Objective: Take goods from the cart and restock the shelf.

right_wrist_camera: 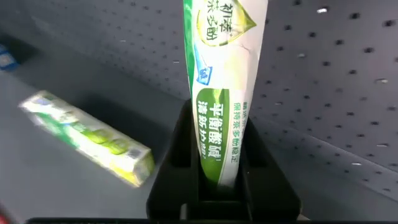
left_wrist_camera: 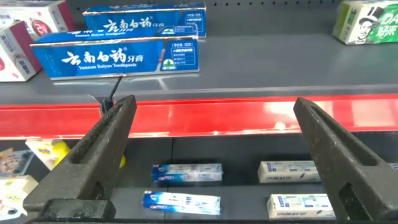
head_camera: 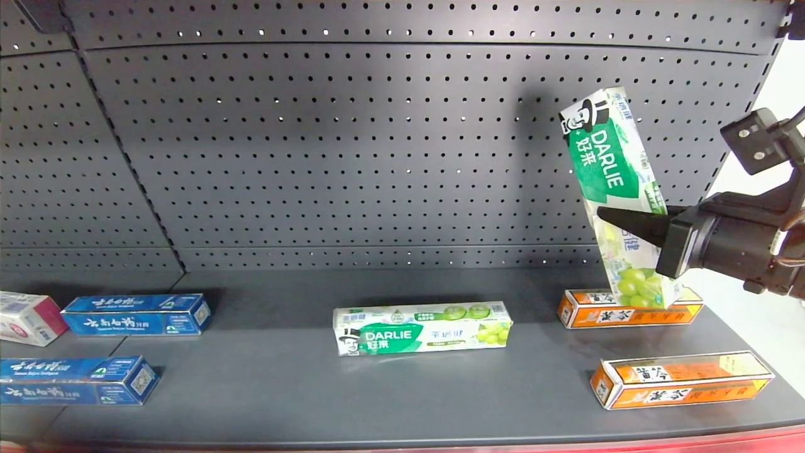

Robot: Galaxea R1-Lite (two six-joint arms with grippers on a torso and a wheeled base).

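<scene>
Pinching a green box (head_camera: 607, 163) (right_wrist_camera: 224, 74) in the right gripper (head_camera: 619, 223) (right_wrist_camera: 214, 162), fingers pressed on its sides. Holding it near upright, top leaning left, lower end by the rear orange box (head_camera: 629, 308) on the shelf (head_camera: 283, 390); touching or not, cannot tell. Seeing a second green box (head_camera: 422, 328) lying flat mid-shelf. Holding the left gripper (left_wrist_camera: 217, 155) spread wide before the shelf's red edge (left_wrist_camera: 205, 115), facing blue boxes (left_wrist_camera: 118, 56).

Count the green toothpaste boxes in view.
2. The flat green box lies in the middle of the shelf. The held green box stands tilted at its right end, clamped in the right gripper, lower end by the rear orange box. Others may be hidden.
</scene>
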